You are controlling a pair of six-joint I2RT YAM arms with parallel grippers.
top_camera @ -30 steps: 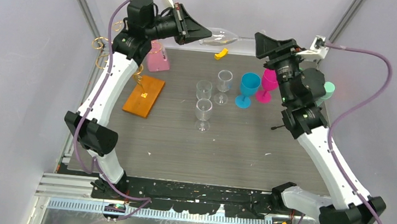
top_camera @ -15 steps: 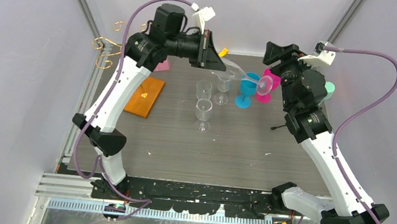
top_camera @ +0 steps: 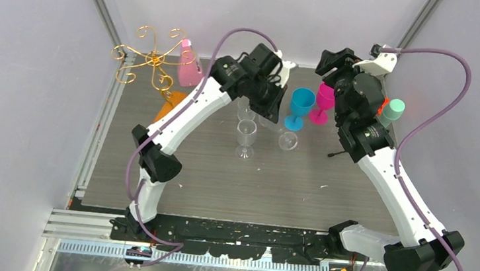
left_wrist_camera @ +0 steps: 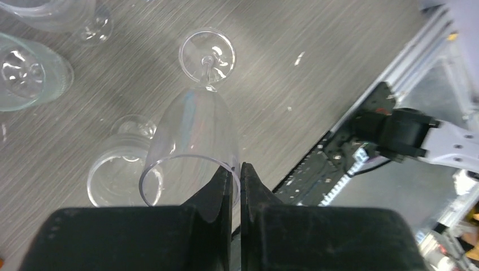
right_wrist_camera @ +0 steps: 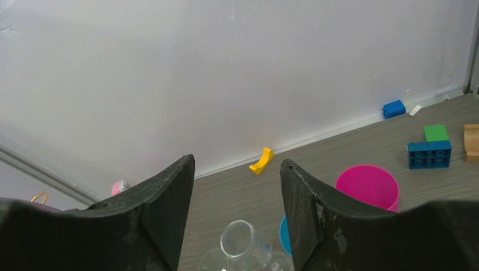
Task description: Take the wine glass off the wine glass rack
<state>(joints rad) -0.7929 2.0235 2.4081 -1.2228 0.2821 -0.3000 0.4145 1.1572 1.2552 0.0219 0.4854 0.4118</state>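
L jaws pinch glass (left_wrist_camera: 195, 132) rim; glass tilted, foot toward worktop (top_camera: 220, 173), well apart from rack (top_camera: 155, 61). R jaws spread wide.

Item, as you see it: left gripper (left_wrist_camera: 237, 174), jaws pinched on the rim of one clear wine glass (left_wrist_camera: 195, 127), its foot pointing at the grey table (left_wrist_camera: 316, 84). Three other glasses (left_wrist_camera: 118, 175) sit leftward.
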